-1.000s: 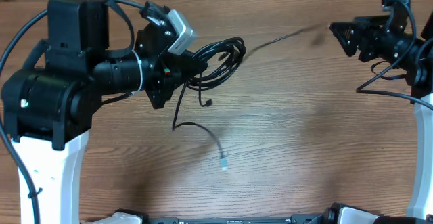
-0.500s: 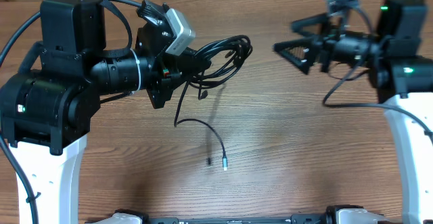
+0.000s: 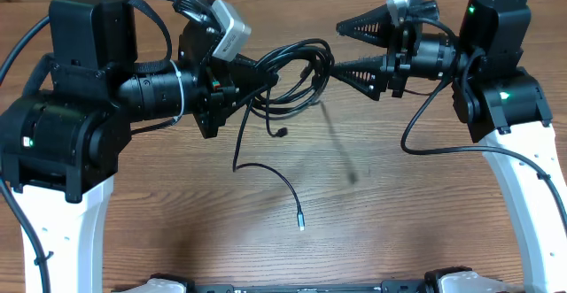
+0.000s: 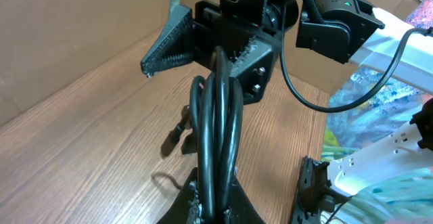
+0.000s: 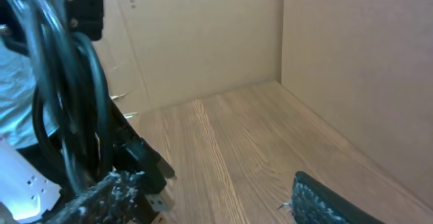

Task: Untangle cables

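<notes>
The cables (image 3: pixel 294 70) form a black coil held in the air above the wooden table (image 3: pixel 416 222), between the two arms. One loose strand hangs from the coil, its plug end (image 3: pixel 301 227) dangling above the tabletop. The left gripper (image 3: pixel 251 82) is clenched on the coil's left side. The right gripper (image 3: pixel 342 47) is released, its fingers spread wide just beside the coil's right end. Contact there cannot be determined.
</notes>
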Robot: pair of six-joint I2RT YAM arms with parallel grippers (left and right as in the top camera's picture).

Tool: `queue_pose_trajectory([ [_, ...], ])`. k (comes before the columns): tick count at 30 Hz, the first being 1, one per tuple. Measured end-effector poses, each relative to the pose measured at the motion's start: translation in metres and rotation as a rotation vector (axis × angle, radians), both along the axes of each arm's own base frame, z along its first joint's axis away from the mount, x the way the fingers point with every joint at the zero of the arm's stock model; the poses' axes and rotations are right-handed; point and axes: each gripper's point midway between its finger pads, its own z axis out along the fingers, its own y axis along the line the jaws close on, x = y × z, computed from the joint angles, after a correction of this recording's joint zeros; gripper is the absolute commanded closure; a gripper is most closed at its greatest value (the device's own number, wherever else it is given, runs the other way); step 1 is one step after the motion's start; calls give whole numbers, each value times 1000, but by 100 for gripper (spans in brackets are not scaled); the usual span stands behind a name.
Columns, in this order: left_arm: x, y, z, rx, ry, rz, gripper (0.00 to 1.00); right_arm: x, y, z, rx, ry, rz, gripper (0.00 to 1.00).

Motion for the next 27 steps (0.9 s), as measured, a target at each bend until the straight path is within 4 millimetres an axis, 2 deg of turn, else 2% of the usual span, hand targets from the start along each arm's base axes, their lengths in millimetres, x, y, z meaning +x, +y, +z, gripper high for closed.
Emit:
queue_pose_trajectory([
  [9,8,-2,-5,1,20,1,96,-6,2,8,28,-3,44,16],
  [17,28,-7,-17,4,51,-1,96,-16,4,17,57,0,103,19],
  [19,29,-7,-17,3,49,-1,96,-18,4,19,61,2,116,26],
  [22,30,-7,-15,0,36,-1,95,-21,6,20,65,3,134,64],
  [23,31,-7,-14,-3,33,1,96,-23,7,20,67,10,143,67],
  [24,32,-8,-12,-7,31,4,96,-25,10,21,68,6,155,63],
  [25,33,-8,-10,-12,24,5,95,-29,14,22,70,4,172,51],
  [26,34,-8,-9,-15,19,6,96,-31,17,22,71,-3,185,51],
  [27,34,-11,-7,-20,13,1,96,-34,22,23,72,-14,200,67],
])
